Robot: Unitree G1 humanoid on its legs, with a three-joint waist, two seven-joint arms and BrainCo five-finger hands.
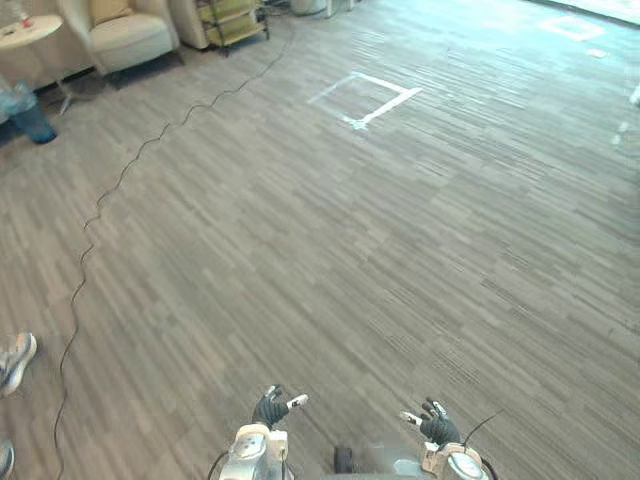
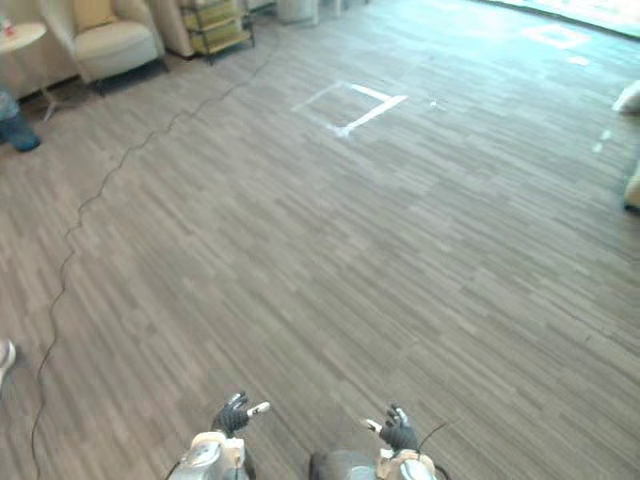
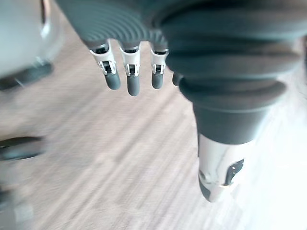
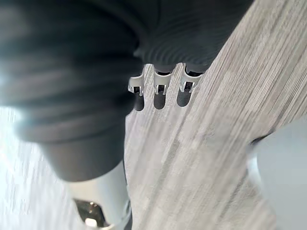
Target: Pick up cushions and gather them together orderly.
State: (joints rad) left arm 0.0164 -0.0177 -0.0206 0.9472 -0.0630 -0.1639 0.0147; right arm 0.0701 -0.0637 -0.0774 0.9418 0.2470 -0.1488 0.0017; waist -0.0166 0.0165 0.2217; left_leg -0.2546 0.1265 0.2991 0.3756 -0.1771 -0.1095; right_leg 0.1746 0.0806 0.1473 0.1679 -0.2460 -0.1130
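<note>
A yellow cushion (image 1: 109, 9) rests on the seat back of a cream armchair (image 1: 128, 38) at the far left. At the right edge of the floor lie a pale cushion (image 2: 628, 96) and the corner of a cream sofa (image 2: 633, 188), both cut off by the view. My left hand (image 1: 272, 408) and right hand (image 1: 436, 426) hang low over the wood-look floor, far from all the cushions. In the wrist views the left hand's fingers (image 3: 133, 79) and the right hand's fingers (image 4: 160, 90) are relaxed and hold nothing.
A round side table (image 1: 27, 30) and a blue bin (image 1: 32, 121) stand beside the armchair. A shelf cart (image 1: 233, 20) stands behind it. A white tape square (image 1: 365, 98) marks the floor ahead. A person's shoe (image 1: 16, 360) is at the near left.
</note>
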